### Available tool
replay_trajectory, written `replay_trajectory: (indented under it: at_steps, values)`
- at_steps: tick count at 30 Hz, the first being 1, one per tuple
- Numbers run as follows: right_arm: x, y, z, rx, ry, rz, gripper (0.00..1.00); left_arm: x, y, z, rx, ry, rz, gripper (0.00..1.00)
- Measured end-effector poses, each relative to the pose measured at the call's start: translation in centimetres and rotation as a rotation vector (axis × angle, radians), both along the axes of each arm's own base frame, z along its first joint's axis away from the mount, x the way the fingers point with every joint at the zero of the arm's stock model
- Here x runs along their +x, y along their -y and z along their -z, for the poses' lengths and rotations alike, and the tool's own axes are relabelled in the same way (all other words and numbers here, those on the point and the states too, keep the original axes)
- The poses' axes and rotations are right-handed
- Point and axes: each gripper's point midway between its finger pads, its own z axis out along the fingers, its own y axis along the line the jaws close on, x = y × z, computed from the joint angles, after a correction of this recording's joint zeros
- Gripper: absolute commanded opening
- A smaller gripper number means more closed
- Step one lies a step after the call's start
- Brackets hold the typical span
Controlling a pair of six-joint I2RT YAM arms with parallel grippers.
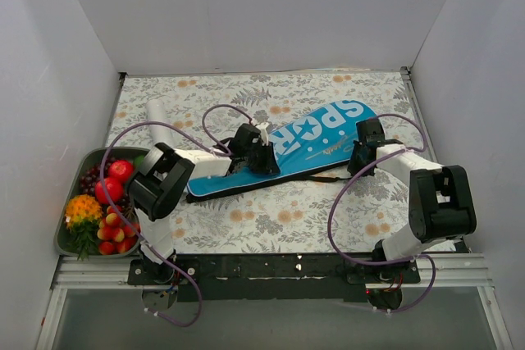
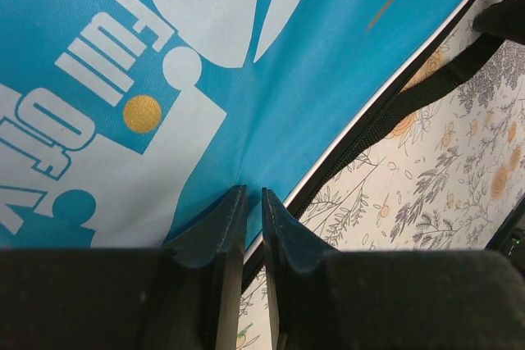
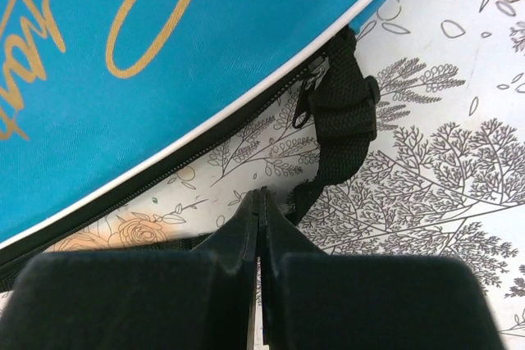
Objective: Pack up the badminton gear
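The long blue cover (image 1: 320, 141) lettered in white lies slantwise across the flowered tablecloth. A white cardboard tube (image 1: 157, 114) lies to its far left. My left gripper (image 1: 266, 161) is down on the cover's middle. In the left wrist view, the left gripper (image 2: 254, 196) has its jaws nearly together at the cover's (image 2: 287, 79) piped edge, and a crease in the fabric runs into the tips. My right gripper (image 1: 358, 166) sits at the cover's near right edge. The right gripper (image 3: 260, 196) is shut tight, its tips beside the black strap (image 3: 344, 120), below the cover (image 3: 123, 104).
A dark tray (image 1: 92, 153) of colourful fruit stands at the left edge, close to the left arm's elbow. White walls enclose the table on the left, back and right. The strap (image 1: 328, 178) trails along the cover's near side. A zip pull (image 3: 303, 106) hangs by the strap's end.
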Motion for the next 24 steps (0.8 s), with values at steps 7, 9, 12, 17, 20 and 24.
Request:
replay_trajectory:
  at_steps: [7, 9, 12, 17, 20, 24]
  values:
    - [0.7, 1.1, 0.0, -0.057, 0.004, 0.032, 0.01, -0.6, -0.7, 0.0, 0.009, 0.005, -0.012, 0.13]
    - [0.8, 1.8, 0.0, -0.076, -0.003, 0.053, 0.07, -0.9, -1.2, -0.1, 0.020, 0.002, -0.019, 0.13]
    - [0.9, 3.1, 0.0, -0.101, -0.016, 0.090, 0.12, -1.5, -2.1, -0.3, 0.045, -0.004, -0.029, 0.13]
    - [1.0, 4.5, 0.0, -0.124, -0.031, 0.132, 0.24, -2.1, -3.3, -0.4, 0.093, -0.011, -0.039, 0.14]
    - [1.1, 4.8, 0.0, -0.132, -0.032, 0.136, 0.31, -2.3, -3.7, -0.4, 0.112, -0.011, -0.042, 0.14]
    - [1.2, 4.9, 0.0, -0.136, -0.032, 0.128, 0.35, -2.4, -3.8, -0.3, 0.119, -0.012, -0.038, 0.13]
